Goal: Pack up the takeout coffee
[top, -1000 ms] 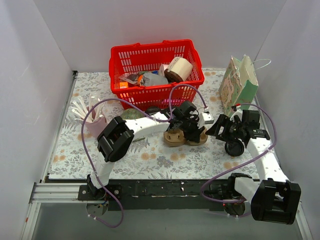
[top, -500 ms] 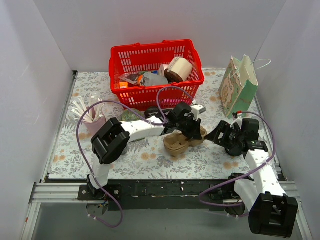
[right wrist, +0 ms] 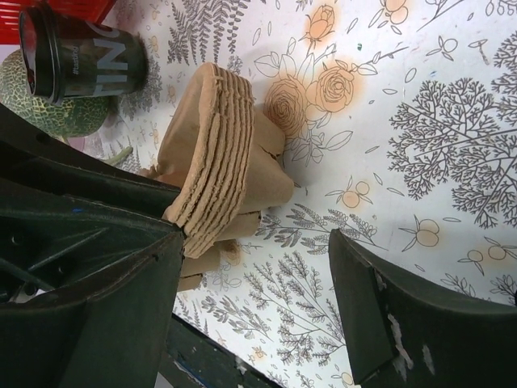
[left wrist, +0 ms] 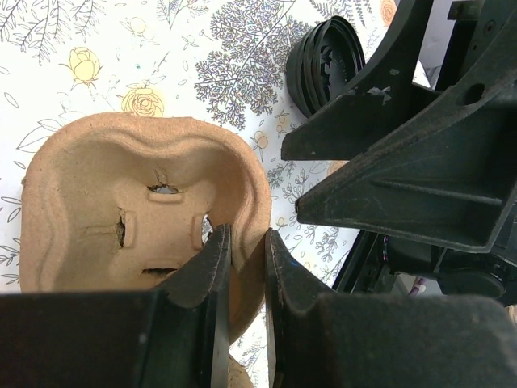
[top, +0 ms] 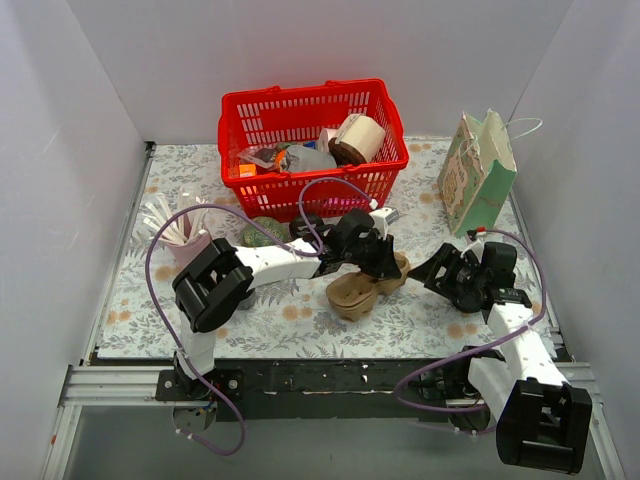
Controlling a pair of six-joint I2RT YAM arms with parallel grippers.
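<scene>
**Left hand (left wrist: pixel 245 242) holds carrier stack (right wrist: pixel 214 153) mid-bench**

Left hand is clamped on one wall of the pulp cup-carrier stack, fingers pinched tight with the wall between them. Compared with a second ago the stack has turned a little but stayed in about the same place. It now sits mid-bench with its openings facing up.

Right hand (right wrist: pixel 256 237) has eased back a little toward the near right; jaws spread wide, nothing in them, just beside the stack but not touching.

Coffee cup (right wrist: pixel 81 52) stands untouched near the red basket (top: pixel 300 98), next to the melon (right wrist: pixel 48 117). Paper bag (top: pixel 480 175) is upright at the far right corner, well apart from all of it.

My read: this is a separating step, with left anchoring the stack so right can peel off one carrier. Can't tell whether left holds the whole stack or only some layers. Nothing packed yet.
</scene>
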